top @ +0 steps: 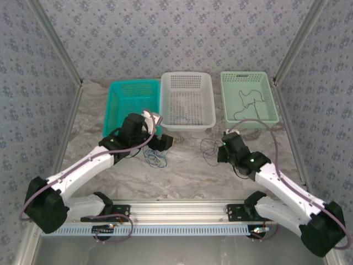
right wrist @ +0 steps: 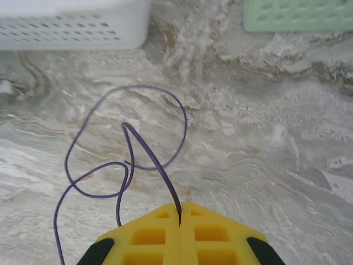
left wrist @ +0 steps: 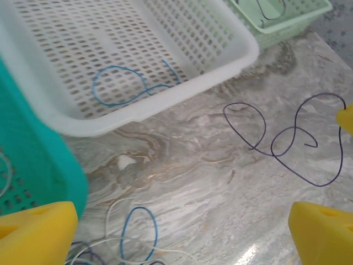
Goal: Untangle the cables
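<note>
Pinching dark purple cable (right wrist: 186,122) in closed right gripper (right wrist: 180,212), likely to draw it clear; left gripper (left wrist: 182,232) spread wide over tangle (left wrist: 127,251).

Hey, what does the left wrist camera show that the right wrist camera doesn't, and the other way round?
Left wrist camera: the open left gripper, a blue cable looped inside the white basket, a corner of the teal basket, and a blue-and-cream tangle on the table.
Right wrist camera: the grip itself, the right gripper shut on the dark purple cable.
Shared: that cable looping on the marble table, the white basket's wall, the green basket.
</note>
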